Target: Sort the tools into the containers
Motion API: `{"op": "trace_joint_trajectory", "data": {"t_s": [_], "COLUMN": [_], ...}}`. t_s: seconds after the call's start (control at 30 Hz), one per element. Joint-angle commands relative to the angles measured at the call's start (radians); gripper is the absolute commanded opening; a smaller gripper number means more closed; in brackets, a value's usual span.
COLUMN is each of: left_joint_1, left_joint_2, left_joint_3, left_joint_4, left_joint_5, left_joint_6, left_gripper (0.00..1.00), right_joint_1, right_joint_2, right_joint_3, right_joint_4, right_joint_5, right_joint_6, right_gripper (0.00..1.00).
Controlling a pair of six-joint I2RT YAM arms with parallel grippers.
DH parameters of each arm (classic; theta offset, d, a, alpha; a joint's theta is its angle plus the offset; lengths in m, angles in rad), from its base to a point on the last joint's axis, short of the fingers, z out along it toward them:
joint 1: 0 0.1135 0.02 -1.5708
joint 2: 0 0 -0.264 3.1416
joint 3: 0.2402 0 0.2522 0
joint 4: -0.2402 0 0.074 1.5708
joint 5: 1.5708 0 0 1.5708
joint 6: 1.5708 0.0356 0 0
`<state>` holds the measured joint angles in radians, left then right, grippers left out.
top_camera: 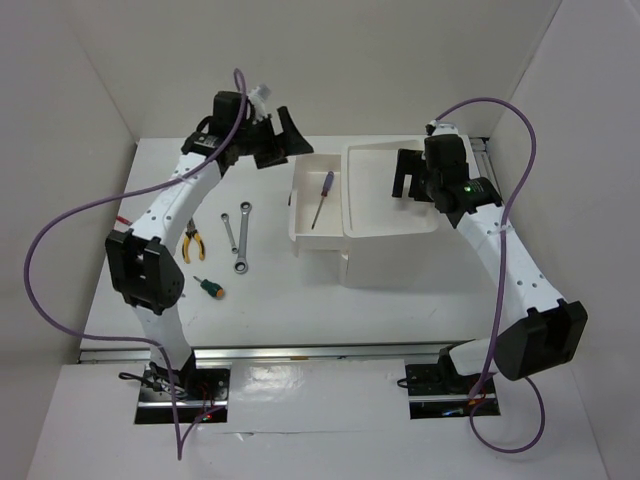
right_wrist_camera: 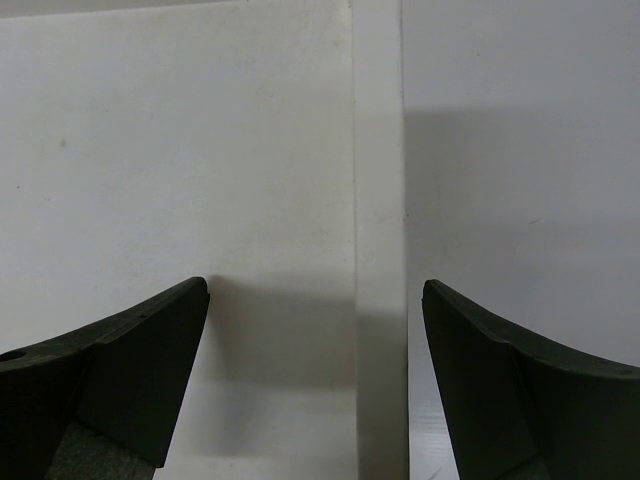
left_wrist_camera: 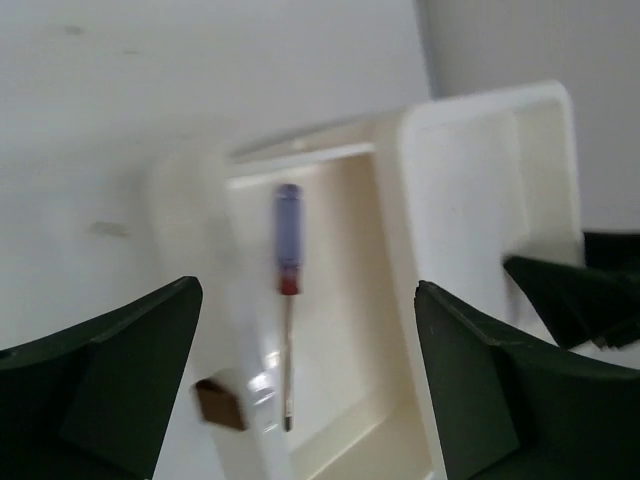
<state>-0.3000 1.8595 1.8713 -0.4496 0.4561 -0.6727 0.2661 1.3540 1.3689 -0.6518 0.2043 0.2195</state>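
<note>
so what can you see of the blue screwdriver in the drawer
The blue screwdriver is thin. It has a translucent blue handle that looks plastic, a red band where the handle meets the shaft, and a slim silvery metal shaft. It lies flat on the floor of the pulled-out white drawer, roughly along the drawer's length and slightly slanted. The handle is toward the far end and the tip toward the arm bases. Only the drawer touches it. The left gripper hangs open above and apart from it.

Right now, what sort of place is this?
Probably a lab robot cell: white walls enclose a white table, purple cables trail from bolted arms, and wrenches lie staged beside a drawer box.
</note>
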Motion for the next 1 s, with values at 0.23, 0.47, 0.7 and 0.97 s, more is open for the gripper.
{"op": "trace_joint_trajectory", "data": {"t_s": [0.23, 0.47, 0.7, 0.97], "left_joint_1": [0.399, 0.597, 0.654, 0.717], "left_joint_2": [-0.186, -0.164, -0.062, 0.122], "left_joint_3": [-0.257, -0.423, -0.351, -0.201], "left_joint_4": [-0.376, -0.356, -0.347, -0.396], "left_joint_5": [-0.617, -0.602, -0.655, -0.734], "left_joint_6": [-0.166, -0.240, -0.284, -0.314], "left_gripper": [1.00, 0.99, 0.98, 0.98], "right_joint_1": [0.009, 0.018, 0.018, 0.027], "right_joint_2": [0.034, 0.065, 0.076, 0.067], "right_joint_3": [-0.017, -0.028, -0.019, -0.021], "right_joint_4": [-0.092, -0.072, -0.081, -0.092], "right_joint_5": [-0.002, -0.060, -0.069, -0.060], "right_joint_6": [-0.035, -0.026, -0.026, -0.026], "right_gripper": [0.94, 0.94, 0.94, 0.94]}}
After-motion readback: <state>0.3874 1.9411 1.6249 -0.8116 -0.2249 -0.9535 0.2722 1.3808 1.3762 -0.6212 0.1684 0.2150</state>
